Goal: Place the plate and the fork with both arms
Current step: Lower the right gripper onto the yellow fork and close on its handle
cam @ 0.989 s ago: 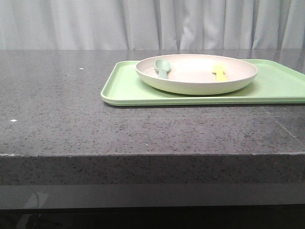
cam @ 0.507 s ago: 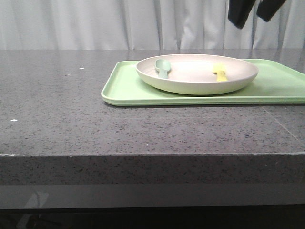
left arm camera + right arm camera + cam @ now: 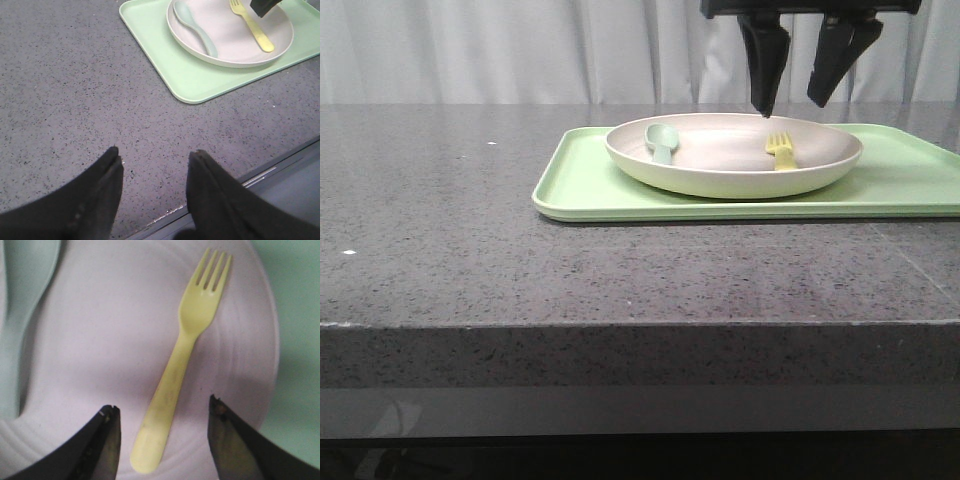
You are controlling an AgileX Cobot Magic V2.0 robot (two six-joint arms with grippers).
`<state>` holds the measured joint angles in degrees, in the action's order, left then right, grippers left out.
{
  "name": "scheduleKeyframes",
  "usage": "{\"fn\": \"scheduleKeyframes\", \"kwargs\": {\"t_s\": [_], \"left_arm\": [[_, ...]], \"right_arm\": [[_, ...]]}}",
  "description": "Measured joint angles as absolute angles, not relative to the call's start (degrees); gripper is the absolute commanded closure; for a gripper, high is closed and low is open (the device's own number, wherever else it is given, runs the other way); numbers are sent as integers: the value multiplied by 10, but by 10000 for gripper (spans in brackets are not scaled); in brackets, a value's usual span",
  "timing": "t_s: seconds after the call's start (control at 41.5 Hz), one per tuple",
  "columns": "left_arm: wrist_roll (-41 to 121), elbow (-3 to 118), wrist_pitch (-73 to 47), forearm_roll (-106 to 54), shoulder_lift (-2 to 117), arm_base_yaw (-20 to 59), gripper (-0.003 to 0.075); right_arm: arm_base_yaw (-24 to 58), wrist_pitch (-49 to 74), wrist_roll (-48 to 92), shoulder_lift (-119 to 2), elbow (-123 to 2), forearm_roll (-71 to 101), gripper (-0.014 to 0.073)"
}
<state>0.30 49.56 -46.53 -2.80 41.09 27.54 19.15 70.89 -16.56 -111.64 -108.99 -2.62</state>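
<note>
The off-white plate (image 3: 720, 165) rests on a light-green tray (image 3: 590, 185) at the table's middle right. Inside it lies the pale-yellow fork (image 3: 780, 152) (image 3: 180, 365) (image 3: 252, 26), with a grey-green spoon (image 3: 662, 142) (image 3: 195, 27) to its left. My right gripper (image 3: 802, 100) (image 3: 164, 410) hangs open just above the plate, its two fingers on either side of the fork's handle without touching it. My left gripper (image 3: 156, 152) is open over bare countertop near the table's front edge, away from the tray; it holds nothing.
The dark speckled countertop (image 3: 440, 220) stretches left of the tray. The tray's raised rim (image 3: 150, 50) borders the plate. A white curtain (image 3: 520, 50) hangs behind the table. The table's front edge (image 3: 225, 187) lies close under the left gripper.
The right gripper has come down from the top of the front view to just above the plate, straddling the fork. The plate, fork and spoon lie where they were.
</note>
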Motion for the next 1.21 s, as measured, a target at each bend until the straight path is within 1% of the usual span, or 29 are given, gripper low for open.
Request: {"fn": "scheduleKeyframes", "kwargs": {"t_s": [0.386,0.748,0.796,0.989,1.206], "left_arm": [[3,496,-465,-28,411,275,408],[3,496,-465,-28,411,275,408],[3,496,-465,-28,411,275,408],[3,496,-465,-28,411,275,408],[3,496,-465,-28,411,275,408]], "right_arm": [[151,709,-181,-1162,-1105,28,180],[149,709,-183,-1177,-1105,54,180],[149,709,-183,-1177,-1105,54,186],[149,709,-183,-1183,-1105,54,274],[149,709,-185,-1186,-1105,54,276]]}}
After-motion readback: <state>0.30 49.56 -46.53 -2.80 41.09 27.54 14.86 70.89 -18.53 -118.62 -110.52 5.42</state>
